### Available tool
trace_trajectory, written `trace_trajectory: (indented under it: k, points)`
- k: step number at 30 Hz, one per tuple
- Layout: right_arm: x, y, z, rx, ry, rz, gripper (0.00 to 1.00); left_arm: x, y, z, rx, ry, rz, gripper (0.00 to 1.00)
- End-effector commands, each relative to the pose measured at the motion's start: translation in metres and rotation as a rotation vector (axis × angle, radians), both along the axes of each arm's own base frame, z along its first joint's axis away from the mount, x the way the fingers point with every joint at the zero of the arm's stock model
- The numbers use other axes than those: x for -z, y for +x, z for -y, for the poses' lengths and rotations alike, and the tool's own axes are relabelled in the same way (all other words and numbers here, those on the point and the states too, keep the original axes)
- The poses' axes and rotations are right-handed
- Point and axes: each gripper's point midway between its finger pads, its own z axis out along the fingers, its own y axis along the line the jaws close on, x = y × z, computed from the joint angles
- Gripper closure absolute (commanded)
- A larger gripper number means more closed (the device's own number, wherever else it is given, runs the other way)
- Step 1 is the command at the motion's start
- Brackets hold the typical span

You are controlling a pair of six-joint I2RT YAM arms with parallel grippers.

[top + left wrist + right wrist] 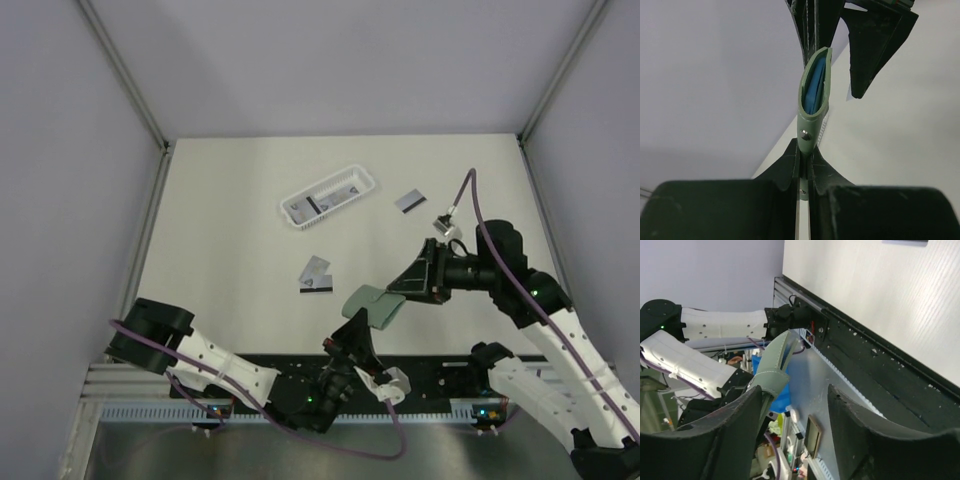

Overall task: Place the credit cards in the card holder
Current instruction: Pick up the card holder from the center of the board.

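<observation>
The left gripper (357, 322) is clamped on the card holder (372, 303), at lower centre of the top view. The left wrist view shows the holder edge-on, its mouth bowed open and blue inside.

The right wrist view shows the right gripper (795, 392) with fingers apart. The holder's far end sits between them, close to the frame-left finger.

Two credit cards (316, 275) lie left of centre, and another card (408, 201) lies upper right. Two more cards are in the white basket (350, 186). All lie well apart from the table (220, 230) edges.
</observation>
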Motion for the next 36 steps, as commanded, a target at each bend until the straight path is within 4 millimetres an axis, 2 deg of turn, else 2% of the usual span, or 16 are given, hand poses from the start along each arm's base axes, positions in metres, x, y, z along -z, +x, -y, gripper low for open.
trace_trajectory:
  k: [1,3,5,9,13,18,24,26,30,32,34,35,36]
  points:
    - [-0.014,-0.009,-0.008,-0.068,0.084,0.023,0.51,-0.016,-0.007,0.008,0.031,-0.086,-0.017,1.0]
    - [-0.017,-0.011,-0.01,-0.082,0.113,0.025,0.58,-0.014,-0.007,0.008,0.032,-0.086,-0.023,1.0]
    - [-0.021,-0.012,-0.011,-0.091,0.141,0.025,0.6,-0.011,-0.008,0.009,0.038,-0.084,-0.027,1.0]
    - [-0.026,-0.016,-0.012,-0.105,0.174,0.014,0.45,-0.005,-0.009,0.012,0.042,-0.06,-0.023,1.0]
    - [-0.031,-0.021,-0.013,-0.119,0.199,0.007,0.44,0.0,-0.011,0.014,0.049,-0.041,-0.013,1.0]
    - [-0.035,-0.027,-0.013,-0.145,0.23,0.0,0.61,0.004,-0.012,0.019,0.052,-0.027,-0.009,1.0]
    - [-0.042,-0.034,-0.014,-0.171,0.292,-0.006,1.0,0.003,-0.01,0.015,0.04,-0.057,-0.022,1.0]
    - [-0.042,-0.035,-0.014,-0.172,0.292,-0.002,1.0,0.001,-0.008,0.012,0.027,-0.075,-0.029,0.98]
    - [-0.044,-0.03,-0.013,-0.135,0.294,0.029,1.0,-0.02,0.002,-0.009,-0.042,-0.223,-0.075,0.54]
    - [-0.05,-0.024,-0.012,-0.091,0.306,0.066,1.0,-0.029,0.005,-0.018,-0.076,-0.279,-0.114,0.24]
    - [-0.055,-0.013,-0.01,-0.017,0.323,0.111,1.0,-0.038,0.007,-0.023,-0.091,-0.338,-0.165,0.07]
    - [-0.058,-0.009,-0.009,0.017,0.34,0.137,1.0,-0.043,0.007,-0.026,-0.091,-0.378,-0.194,0.02]
    - [-0.06,-0.002,-0.008,0.063,0.359,0.153,1.0,-0.046,0.007,-0.029,-0.089,-0.415,-0.223,0.01]
